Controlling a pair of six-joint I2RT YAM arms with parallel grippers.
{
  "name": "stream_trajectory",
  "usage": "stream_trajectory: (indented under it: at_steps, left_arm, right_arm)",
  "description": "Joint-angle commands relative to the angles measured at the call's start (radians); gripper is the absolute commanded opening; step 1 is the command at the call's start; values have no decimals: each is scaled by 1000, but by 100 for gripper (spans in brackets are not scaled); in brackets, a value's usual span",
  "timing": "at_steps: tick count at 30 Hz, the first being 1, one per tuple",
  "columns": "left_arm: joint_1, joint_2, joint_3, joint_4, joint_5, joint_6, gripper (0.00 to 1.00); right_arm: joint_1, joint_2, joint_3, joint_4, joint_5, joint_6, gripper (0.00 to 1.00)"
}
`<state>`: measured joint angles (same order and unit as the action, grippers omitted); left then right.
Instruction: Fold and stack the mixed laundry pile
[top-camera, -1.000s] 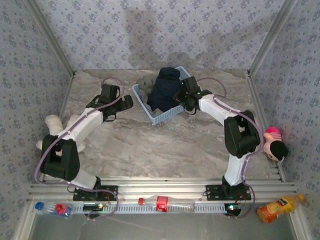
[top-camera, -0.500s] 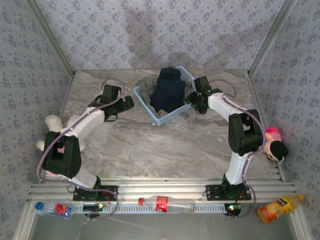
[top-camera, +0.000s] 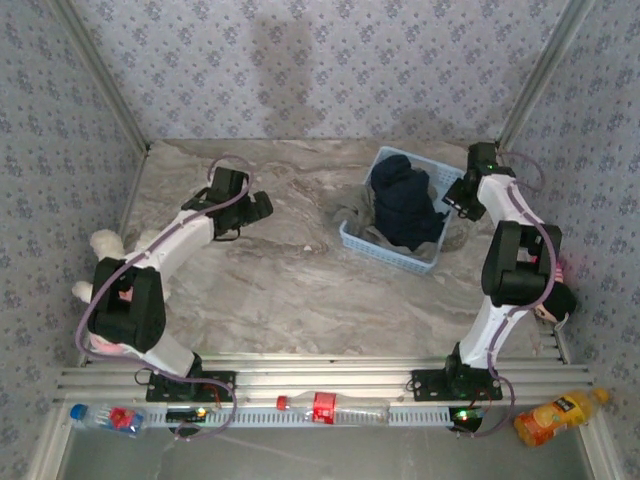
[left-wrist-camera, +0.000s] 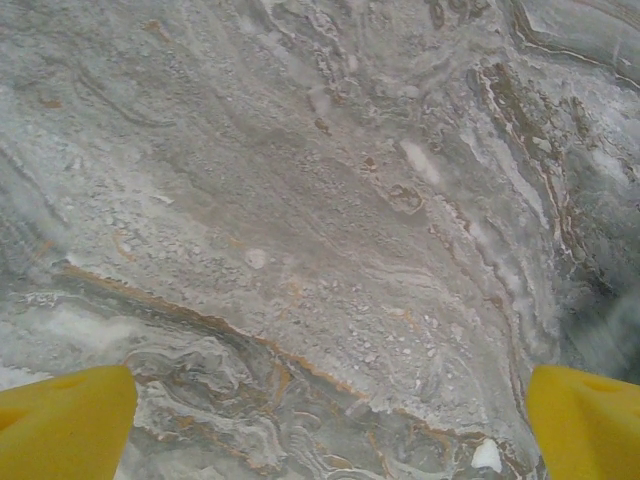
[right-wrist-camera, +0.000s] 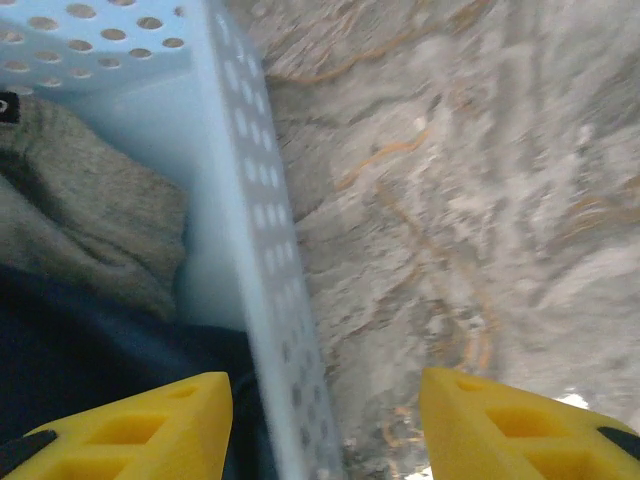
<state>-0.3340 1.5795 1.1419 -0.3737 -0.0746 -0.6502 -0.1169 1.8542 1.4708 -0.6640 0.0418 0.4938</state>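
Marble tabletop (top-camera: 300, 290): my right gripper (right-wrist-camera: 320, 385) has dragged the light blue plastic basket (top-camera: 362, 240) to the frame's right, fingers apart astride its wall; dark navy cloth T-shirt (top-camera: 405, 205) and grey-olive garment (right-wrist-camera: 80, 200) stay heaped inside, unfolded; my left gripper (left-wrist-camera: 330, 400) gapes.

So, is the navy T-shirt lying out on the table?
No, the navy T-shirt lies heaped inside the light blue basket, not on the table.
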Motion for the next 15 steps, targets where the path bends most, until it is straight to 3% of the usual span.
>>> stream_trajectory:
  at_steps: [1, 8, 15]
  left_arm:
    - [-15, 24, 65, -30, 11, -22, 100]
    - [-31, 72, 126, -29, 52, -49, 100]
    - [-46, 102, 144, -34, 60, -55, 100]
  right_arm:
    - [71, -79, 31, -75, 27, -72, 52]
    - [241, -160, -78, -25, -70, 15, 43]
    - [279, -139, -234, 11, -201, 72, 50]
